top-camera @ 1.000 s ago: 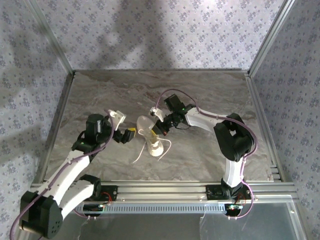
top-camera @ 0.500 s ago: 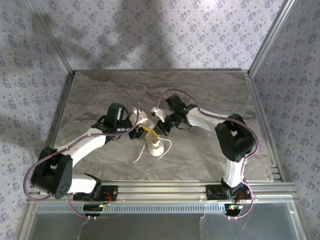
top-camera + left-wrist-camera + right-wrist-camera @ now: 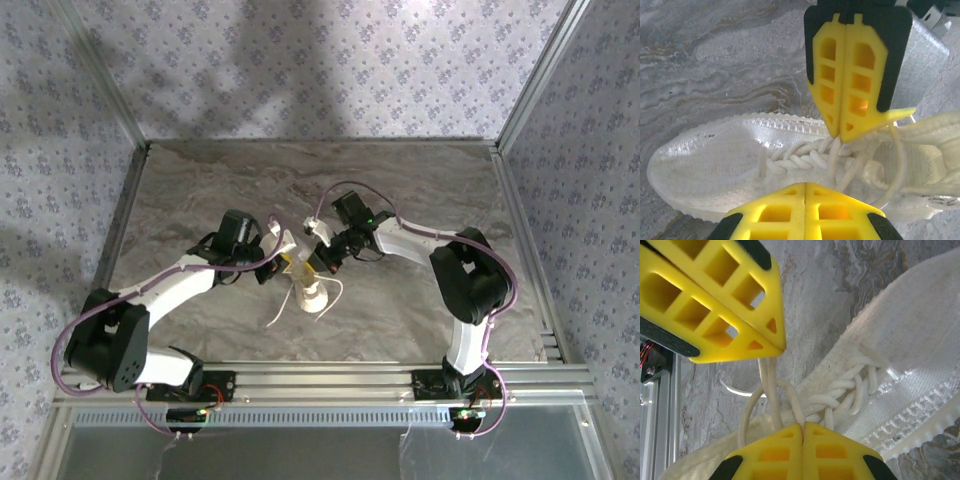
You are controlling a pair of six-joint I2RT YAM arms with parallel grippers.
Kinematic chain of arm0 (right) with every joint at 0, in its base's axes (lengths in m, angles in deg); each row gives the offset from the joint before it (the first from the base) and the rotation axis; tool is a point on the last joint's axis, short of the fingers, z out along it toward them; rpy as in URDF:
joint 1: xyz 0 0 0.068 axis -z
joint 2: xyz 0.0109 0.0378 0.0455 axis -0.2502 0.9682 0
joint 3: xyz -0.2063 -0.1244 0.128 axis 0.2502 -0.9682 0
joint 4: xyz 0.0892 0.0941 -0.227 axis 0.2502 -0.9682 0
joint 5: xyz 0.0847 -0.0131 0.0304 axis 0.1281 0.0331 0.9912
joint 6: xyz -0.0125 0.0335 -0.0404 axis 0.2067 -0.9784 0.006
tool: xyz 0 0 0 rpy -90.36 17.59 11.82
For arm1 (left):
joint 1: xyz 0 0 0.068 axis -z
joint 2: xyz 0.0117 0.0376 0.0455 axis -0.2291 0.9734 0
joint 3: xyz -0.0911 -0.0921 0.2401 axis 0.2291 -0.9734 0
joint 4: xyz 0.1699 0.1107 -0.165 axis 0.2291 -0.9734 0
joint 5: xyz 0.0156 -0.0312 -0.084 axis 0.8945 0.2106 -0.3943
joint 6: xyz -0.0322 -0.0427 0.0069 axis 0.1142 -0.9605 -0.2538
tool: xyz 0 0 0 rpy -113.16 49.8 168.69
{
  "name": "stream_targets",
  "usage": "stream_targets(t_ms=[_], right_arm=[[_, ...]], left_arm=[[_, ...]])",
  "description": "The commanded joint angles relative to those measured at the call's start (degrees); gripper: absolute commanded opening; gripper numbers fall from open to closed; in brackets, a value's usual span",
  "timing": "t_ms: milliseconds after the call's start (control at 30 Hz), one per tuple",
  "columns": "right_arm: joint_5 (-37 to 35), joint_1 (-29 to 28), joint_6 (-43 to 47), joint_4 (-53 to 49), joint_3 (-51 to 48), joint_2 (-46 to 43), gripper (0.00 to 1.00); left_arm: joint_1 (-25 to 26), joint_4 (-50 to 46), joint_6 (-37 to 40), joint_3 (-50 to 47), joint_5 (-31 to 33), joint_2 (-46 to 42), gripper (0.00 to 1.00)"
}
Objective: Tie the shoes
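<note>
On the gray marbled table (image 3: 430, 190), between flowery walls (image 3: 300, 60), the little white sneaker (image 3: 710, 160) lies in the middle. The left gripper (image 3: 776, 340) and right gripper (image 3: 802, 432) crowd over it, both pinching its laces (image 3: 771, 377).

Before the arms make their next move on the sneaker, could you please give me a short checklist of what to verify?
1. Left end effector shut on the laces: ok.
2. Right end effector shut on the laces: ok.
3. Sneaker upright, sole on the table: ok.
4. The two arms' tips apart from each other: ok, though close above the lacing.
5. Bow tied: not ok; two lace ends lie loose on the table.
6. Strands pulled taut enough: cannot tell.
</note>
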Motion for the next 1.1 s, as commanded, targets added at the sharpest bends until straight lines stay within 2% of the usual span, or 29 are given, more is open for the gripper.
stream_targets(t_ms=[0,33,67,167,500,533,800,833,1000,1067], right_arm=[[1.41,0.44,-0.85,0.06,-1.25,-1.74,0.00],[1.42,0.40,-0.85,-0.08,-1.25,-1.74,0.00],[1.45,0.41,-0.79,-0.08,-1.24,-1.74,0.00],[1.42,0.39,-0.68,-0.29,-1.22,-1.82,0.00],[1.42,0.41,-0.59,-0.84,-0.87,-1.49,0.00],[1.45,0.39,-0.50,-0.90,-0.78,-1.47,0.00],[1.52,0.55,-0.68,-1.09,-0.24,-1.04,0.00],[1.58,0.49,-0.68,-1.21,-0.16,-1.04,0.00],[1.85,0.75,-0.49,-1.47,0.11,-0.77,0.00],[2.01,0.83,-0.42,-1.36,0.11,-0.60,0.00]], left_arm=[[0.29,-0.50,1.44,-0.41,-1.57,-2.90,0.29],[0.29,1.68,1.46,-1.72,-2.36,-3.68,0.45],[0.29,3.87,1.59,-2.89,-3.23,-4.35,0.52],[0.35,5.34,2.73,-2.87,-5.74,-4.47,0.61],[1.46,0.13,9.44,2.92,-9.47,1.31,0.66],[1.75,-0.57,10.06,3.55,-9.56,2.18,0.69],[2.15,-1.86,11.42,5.25,-11.22,6.17,0.71],[2.22,-2.23,11.70,5.26,-11.51,6.29,0.75],[2.26,-3.58,12.15,5.86,-12.43,6.60,0.77],[2.35,-4.91,12.52,6.59,-12.65,7.08,0.82]])
